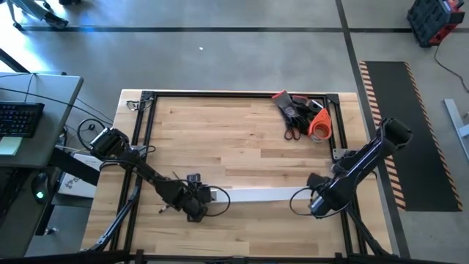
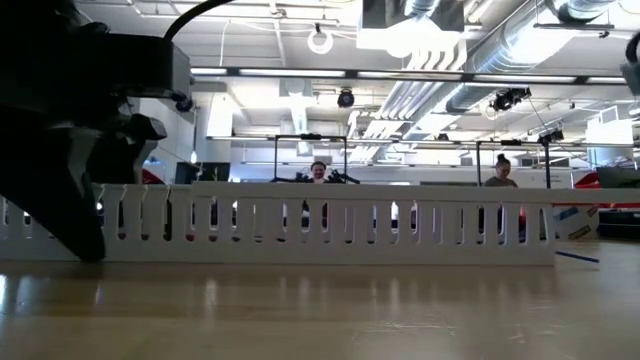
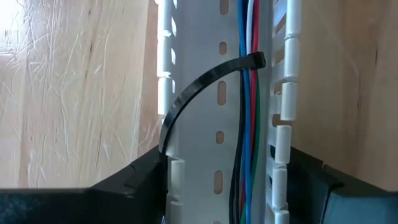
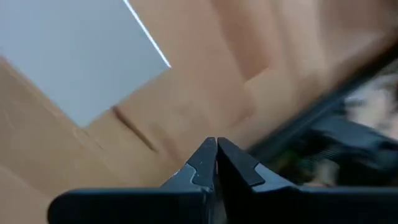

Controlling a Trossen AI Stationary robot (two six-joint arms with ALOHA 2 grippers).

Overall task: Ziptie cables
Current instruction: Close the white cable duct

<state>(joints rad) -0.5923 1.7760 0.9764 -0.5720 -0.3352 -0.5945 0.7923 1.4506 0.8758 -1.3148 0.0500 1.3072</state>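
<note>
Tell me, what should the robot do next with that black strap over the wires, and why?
Probably pull the black zip tie snug. It arches loosely over the cables lying in the white channel, and the left gripper straddles that channel. The right gripper waits, shut, off the channel's far end.

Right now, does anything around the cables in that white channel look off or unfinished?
Yes. The black zip tie arches loosely over the cables in the white slotted channel rather than cinched tight, and its tail sticks out over the channel wall. The left claw straddles the channel there. Nothing looks spilled or broken.
</note>
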